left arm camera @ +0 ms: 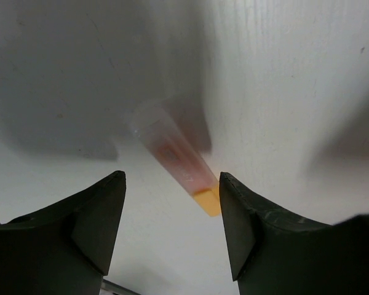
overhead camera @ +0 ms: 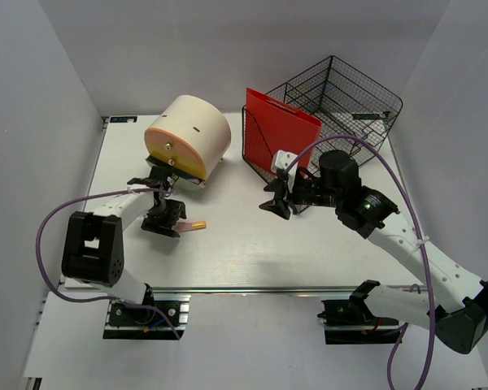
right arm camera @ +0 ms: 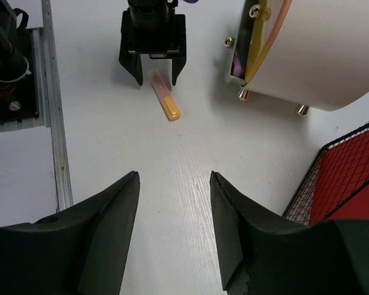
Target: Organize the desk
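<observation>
The white desk [overhead camera: 252,252] holds a pink marker with an orange cap [overhead camera: 193,227], lying flat at the left. My left gripper [overhead camera: 176,229] is open and low over the desk, its jaws on either side of the marker's far end. In the left wrist view the marker [left arm camera: 175,161] lies between the fingers, with its orange cap against the right finger [left arm camera: 246,227]. My right gripper [overhead camera: 276,201] is open and empty above the desk's middle, beside the wire basket. The right wrist view shows the marker [right arm camera: 165,101] and the left gripper [right arm camera: 155,80] ahead.
A cream cylindrical container [overhead camera: 187,134] lies on its side at the back left, also in the right wrist view [right arm camera: 320,49]. A black wire basket [overhead camera: 342,101] at the back right holds a red folder [overhead camera: 281,134]. A metal rail [overhead camera: 252,289] runs along the near edge.
</observation>
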`<action>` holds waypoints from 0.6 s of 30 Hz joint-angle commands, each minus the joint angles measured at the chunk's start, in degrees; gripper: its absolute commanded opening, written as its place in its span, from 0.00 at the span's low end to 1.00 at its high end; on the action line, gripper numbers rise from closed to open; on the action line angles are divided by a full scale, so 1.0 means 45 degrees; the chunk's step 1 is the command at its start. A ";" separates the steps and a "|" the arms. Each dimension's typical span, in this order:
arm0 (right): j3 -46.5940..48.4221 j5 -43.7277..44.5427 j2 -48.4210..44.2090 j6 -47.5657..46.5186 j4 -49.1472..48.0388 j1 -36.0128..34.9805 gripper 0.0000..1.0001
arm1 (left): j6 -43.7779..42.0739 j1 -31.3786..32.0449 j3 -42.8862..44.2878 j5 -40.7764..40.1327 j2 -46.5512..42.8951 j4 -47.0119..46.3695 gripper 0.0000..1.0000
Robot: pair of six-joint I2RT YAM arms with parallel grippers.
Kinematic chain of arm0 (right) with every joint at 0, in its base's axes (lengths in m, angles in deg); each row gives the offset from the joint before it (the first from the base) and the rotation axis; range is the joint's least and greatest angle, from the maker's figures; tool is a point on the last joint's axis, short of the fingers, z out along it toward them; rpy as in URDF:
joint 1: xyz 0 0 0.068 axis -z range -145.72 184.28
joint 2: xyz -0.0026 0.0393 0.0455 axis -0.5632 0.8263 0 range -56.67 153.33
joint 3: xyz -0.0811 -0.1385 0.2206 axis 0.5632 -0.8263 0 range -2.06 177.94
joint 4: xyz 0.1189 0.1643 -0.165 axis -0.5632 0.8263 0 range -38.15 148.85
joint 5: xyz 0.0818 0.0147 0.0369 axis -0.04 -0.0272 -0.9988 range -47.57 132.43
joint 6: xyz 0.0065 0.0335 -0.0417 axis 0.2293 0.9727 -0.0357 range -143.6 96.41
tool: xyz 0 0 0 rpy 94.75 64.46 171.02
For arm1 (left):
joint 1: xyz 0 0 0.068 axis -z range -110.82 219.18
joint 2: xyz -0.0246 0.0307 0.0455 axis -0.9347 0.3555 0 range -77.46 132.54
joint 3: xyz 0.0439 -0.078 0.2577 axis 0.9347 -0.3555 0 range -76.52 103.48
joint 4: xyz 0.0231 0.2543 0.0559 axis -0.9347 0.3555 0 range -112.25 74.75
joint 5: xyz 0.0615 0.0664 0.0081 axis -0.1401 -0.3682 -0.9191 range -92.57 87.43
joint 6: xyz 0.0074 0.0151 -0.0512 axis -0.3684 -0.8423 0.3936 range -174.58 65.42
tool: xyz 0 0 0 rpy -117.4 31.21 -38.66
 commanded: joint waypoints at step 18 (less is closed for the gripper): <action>-0.0291 -0.0236 -0.0448 -0.0288 -0.0617 0.0300 0.55 | 0.4065 0.1609 -0.0274 -0.0790 0.1452 -0.1542 0.57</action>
